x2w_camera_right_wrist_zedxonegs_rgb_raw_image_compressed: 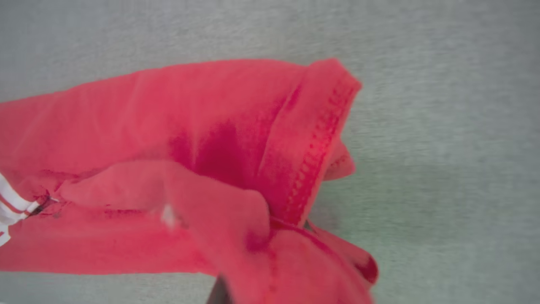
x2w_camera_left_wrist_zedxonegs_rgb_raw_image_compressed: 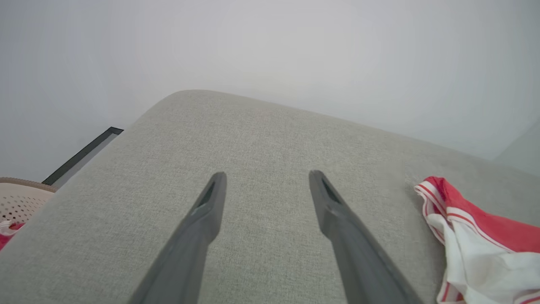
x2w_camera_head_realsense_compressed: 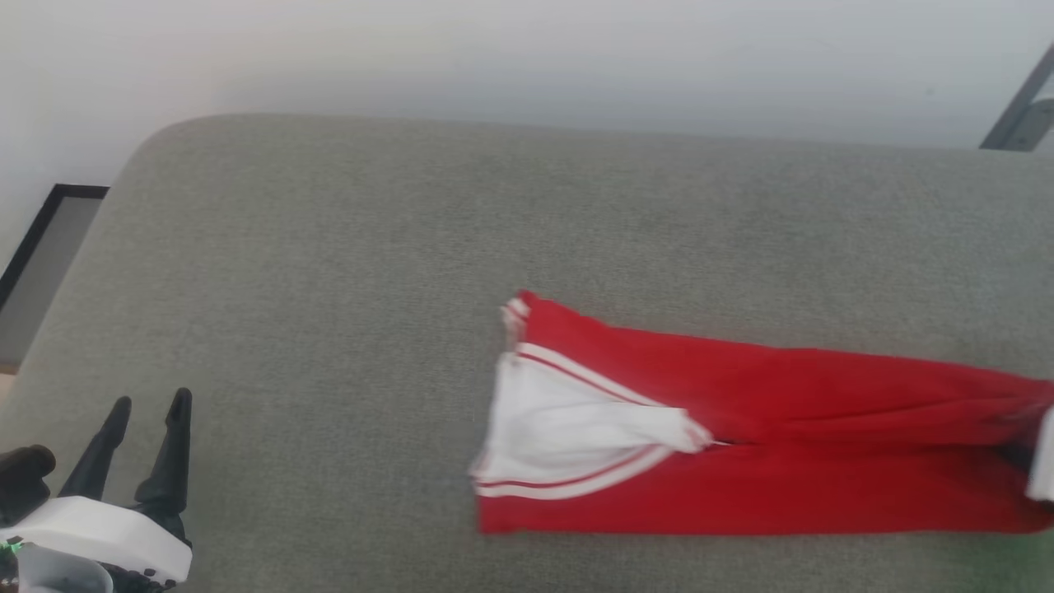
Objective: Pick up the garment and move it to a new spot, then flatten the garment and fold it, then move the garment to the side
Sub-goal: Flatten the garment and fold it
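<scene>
Head view looks down on a wide grey cushion [x2w_camera_head_realsense_compressed: 329,247]. The garment [x2w_camera_head_realsense_compressed: 766,445] lies on it, stretched toward the right side, and its far end is cut off by the frame edge. Its white sleeve [x2w_camera_head_realsense_compressed: 568,428] is folded over the red cloth. The right gripper [x2w_camera_right_wrist_zedxonegs_rgb_raw_image_compressed: 215,295] is almost all buried under the bunched red hem, closed on this cloth. The left gripper [x2w_camera_head_realsense_compressed: 144,412] is well apart at the left, with its jaws spread wide over bare cushion.

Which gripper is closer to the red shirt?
Right. The right gripper is shut on the garment at its red end; the left gripper hangs open over the cushion, well apart.
</scene>
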Controlling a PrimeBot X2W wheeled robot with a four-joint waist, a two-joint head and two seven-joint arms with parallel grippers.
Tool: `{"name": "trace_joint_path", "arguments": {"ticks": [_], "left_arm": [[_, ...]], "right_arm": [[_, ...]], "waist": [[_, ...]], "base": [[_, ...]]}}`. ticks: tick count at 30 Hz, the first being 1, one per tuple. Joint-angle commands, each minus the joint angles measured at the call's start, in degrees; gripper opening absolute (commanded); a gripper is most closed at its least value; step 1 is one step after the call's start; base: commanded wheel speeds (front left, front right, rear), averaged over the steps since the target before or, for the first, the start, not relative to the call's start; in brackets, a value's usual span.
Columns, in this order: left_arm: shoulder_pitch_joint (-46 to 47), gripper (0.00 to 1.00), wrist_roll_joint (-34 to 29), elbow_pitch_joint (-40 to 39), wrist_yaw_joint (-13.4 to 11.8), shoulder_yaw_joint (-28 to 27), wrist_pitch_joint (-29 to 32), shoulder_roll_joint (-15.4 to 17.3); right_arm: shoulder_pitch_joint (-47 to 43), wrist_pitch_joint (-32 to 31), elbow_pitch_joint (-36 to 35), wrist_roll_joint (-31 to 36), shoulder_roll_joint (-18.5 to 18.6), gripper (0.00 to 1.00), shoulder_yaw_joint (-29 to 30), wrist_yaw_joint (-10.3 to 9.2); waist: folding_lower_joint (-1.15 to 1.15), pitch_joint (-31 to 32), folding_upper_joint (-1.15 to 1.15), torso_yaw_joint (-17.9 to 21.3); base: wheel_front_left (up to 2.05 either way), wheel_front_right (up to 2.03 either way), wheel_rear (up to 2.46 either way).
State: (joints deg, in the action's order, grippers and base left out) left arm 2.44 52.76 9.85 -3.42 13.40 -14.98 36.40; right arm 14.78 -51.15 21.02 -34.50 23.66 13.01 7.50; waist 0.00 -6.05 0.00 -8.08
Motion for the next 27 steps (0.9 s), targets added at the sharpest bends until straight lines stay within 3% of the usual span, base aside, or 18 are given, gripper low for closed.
{"name": "trace_joint_path", "arguments": {"ticks": [1, 8, 14, 21, 27], "left_arm": [[-0.3, 1.0, -0.7, -0.2, 0.2, -0.5, -0.2, -0.2], [0.0, 1.0, -1.6, -0.2, 0.9, -1.4, -0.2, -1.0], [-0.9, 1.0, -1.8, -0.2, 1.2, -1.8, -0.2, -1.9], [-0.9, 1.0, -2.0, -0.8, 1.2, -1.7, 0.0, -2.1], [0.9, 1.0, -2.2, -0.7, 1.7, -0.3, 0.7, -2.6]], "right_arm": [[0.8, 0.4, 0.3, 1.0, 1.2, 0.0, 1.0, -0.02], [2.0, -1.8, -1.6, 2.8, 2.4, 0.0, 2.3, -0.02], [-0.8, -4.9, -11.6, -0.9, 0.5, 0.0, -0.1, -0.01], [-3.4, -7.1, -23.6, -3.3, -5.7, 0.0, -7.6, -0.01], [-1.4, -6.1, -23.3, -2.3, -9.3, 0.0, -16.3, -0.01]], "waist": [[0.0, -0.3, 0.0, 0.6], [0.0, -0.7, 0.0, 2.2], [0.0, 0.1, 0.0, 2.8], [0.0, 0.7, 0.0, 1.9], [0.0, 1.0, 0.0, -0.7]], "base": [[0.0, 0.0, 0.0], [0.0, 0.0, 0.0], [0.0, 0.0, 0.0], [0.0, 0.0, 0.0], [0.0, 0.0, 0.0]]}}
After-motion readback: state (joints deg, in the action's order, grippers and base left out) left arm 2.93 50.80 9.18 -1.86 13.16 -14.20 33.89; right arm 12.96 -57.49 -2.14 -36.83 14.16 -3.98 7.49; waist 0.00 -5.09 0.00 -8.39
